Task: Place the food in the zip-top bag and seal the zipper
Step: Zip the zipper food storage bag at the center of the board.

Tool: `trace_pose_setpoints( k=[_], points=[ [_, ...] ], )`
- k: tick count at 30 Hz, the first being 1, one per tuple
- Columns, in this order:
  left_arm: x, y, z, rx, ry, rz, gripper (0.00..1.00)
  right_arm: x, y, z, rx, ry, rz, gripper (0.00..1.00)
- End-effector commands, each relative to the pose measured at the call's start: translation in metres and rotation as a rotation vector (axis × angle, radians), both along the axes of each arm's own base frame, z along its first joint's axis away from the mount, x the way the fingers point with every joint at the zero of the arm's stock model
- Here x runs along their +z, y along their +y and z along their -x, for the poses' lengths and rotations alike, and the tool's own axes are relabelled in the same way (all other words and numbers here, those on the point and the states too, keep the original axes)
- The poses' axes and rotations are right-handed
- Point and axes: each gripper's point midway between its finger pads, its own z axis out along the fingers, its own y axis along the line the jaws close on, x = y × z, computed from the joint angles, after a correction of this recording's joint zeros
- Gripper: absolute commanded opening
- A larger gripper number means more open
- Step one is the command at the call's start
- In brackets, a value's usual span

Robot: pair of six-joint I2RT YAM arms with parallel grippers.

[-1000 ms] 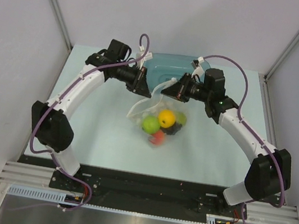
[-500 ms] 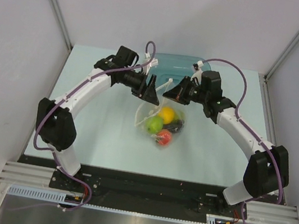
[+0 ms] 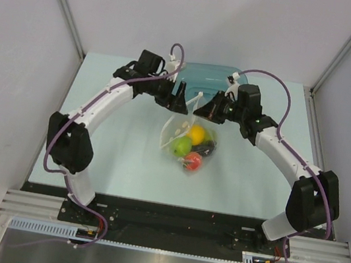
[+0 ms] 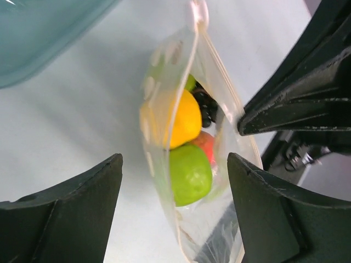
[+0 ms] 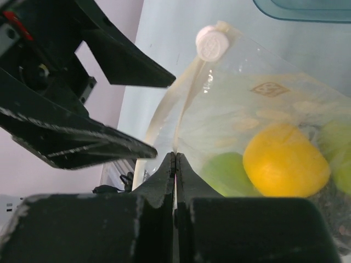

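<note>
Holding fruit (image 4: 189, 172) — zip-top bag (image 5: 263, 82) | right tool (image 5: 175, 159) pinching its zipper (image 5: 185, 104) | left tool (image 4: 174, 159) spread

Glossy plastic zip-top bag (image 4: 156, 98) (smooth fruits (image 4: 186, 137)).

The left arm (image 3: 100, 103) and right arm (image 3: 282, 152) are both white tubes with chunky black joints, a purple cable (image 3: 265, 71) looping along each. The fingers (image 4: 66, 219) are matte black wedges, edges a bit scuffed.
</note>
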Motion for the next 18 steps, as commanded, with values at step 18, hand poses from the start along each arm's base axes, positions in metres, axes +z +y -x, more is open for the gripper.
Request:
trace_pose_setpoints(
  k=[18],
  points=[
    [-0.018, -0.036, 0.013, -0.043, -0.037, -0.084, 0.43, 0.02, 0.008, -0.026, -0.054, -0.162, -0.042, 0.0]
  ],
)
